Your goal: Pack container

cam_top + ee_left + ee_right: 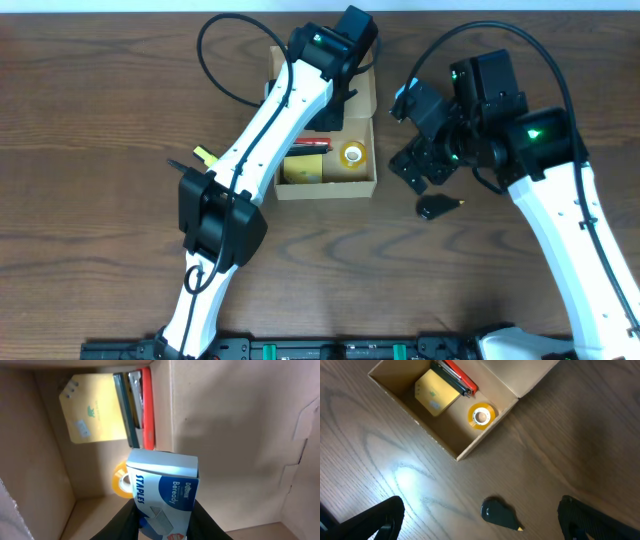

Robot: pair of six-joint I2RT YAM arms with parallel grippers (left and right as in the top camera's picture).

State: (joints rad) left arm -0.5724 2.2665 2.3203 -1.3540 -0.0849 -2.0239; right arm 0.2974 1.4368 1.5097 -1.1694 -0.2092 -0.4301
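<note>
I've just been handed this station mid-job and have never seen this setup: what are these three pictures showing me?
Two robot arms work at a wooden table. One picture looks down from above; the other two come from cameras on each wrist.

The left hand is shut on a blue and white staples box, held over the open cardboard container. Inside the container lie a yellow pad, a red stapler and a roll of tape.

The right hand is open and holds nothing. Below it on the table lies a small black tool with a yellow tip. A yellow and black item sticks out by the left arm; I can't identify it.
</note>
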